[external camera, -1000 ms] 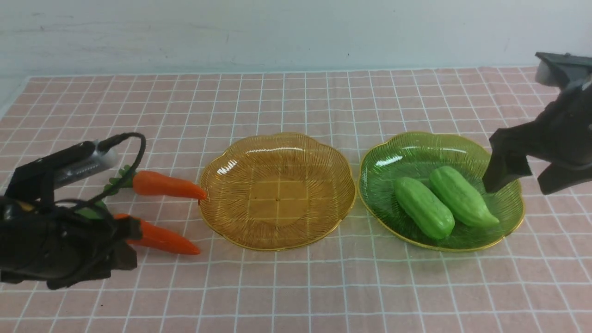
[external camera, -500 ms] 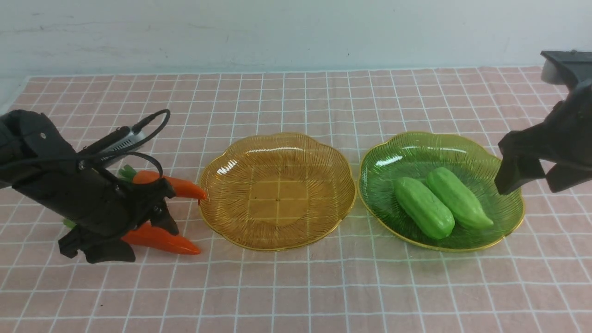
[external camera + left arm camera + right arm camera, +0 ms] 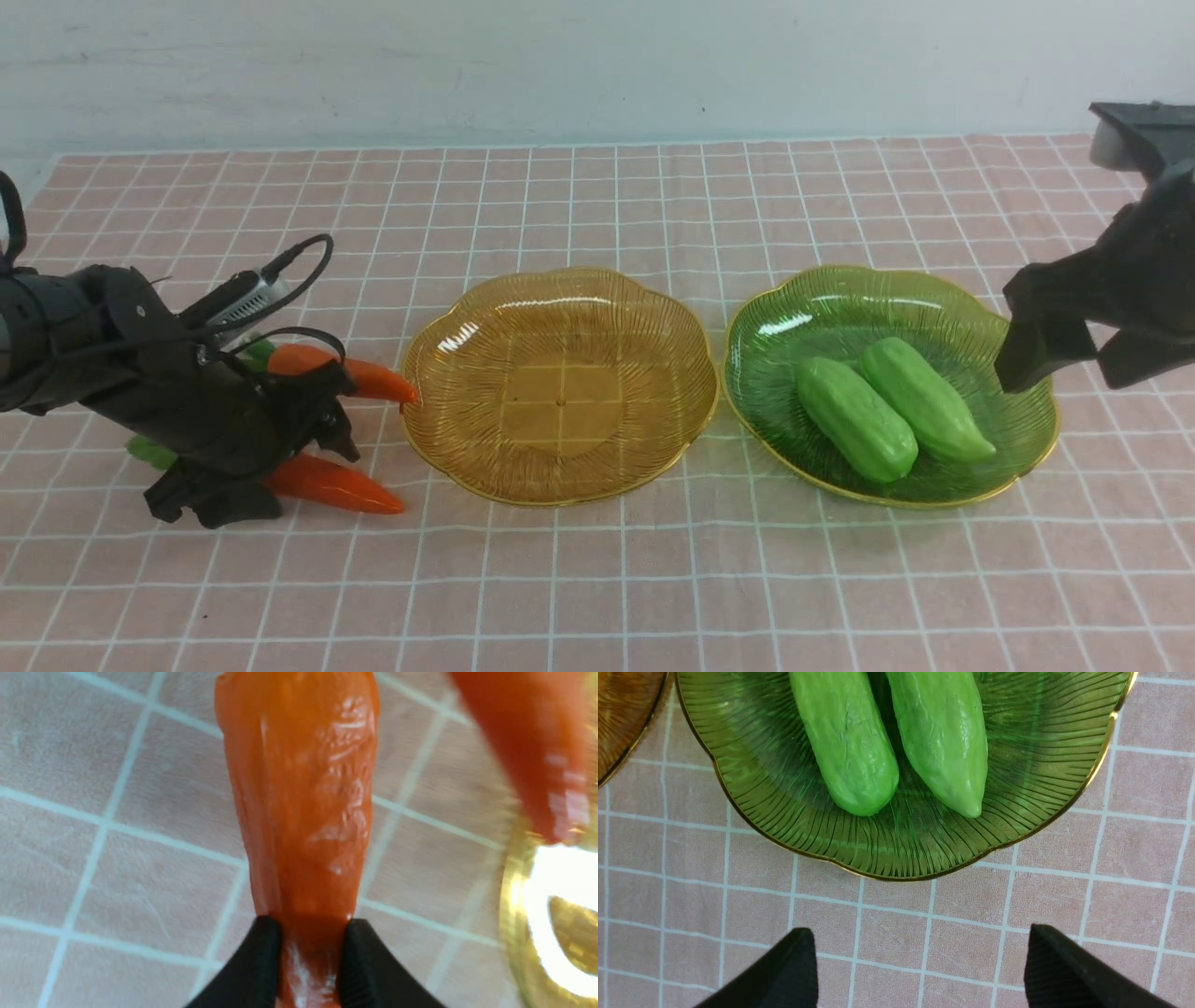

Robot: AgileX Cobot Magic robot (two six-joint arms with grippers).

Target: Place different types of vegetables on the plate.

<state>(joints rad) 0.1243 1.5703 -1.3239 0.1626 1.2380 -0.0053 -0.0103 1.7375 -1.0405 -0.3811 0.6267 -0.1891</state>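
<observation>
Two orange carrots lie on the cloth left of an empty amber plate. My left gripper is low over the near carrot; in the left wrist view its black fingers press both sides of that carrot, which still rests on the cloth. The far carrot touches the amber plate's rim with its tip. Two light-green gourds lie side by side in a green plate. My right gripper hangs open and empty above that plate's right edge.
A pink checked cloth covers the table; a pale wall stands behind. The two plates sit close together in the middle. The left arm's cable loops above the carrots' leafy tops.
My left arm swung in and came down over the near carrot, then settled with its fingers on it. My right gripper stayed open above the green plate's right edge.
</observation>
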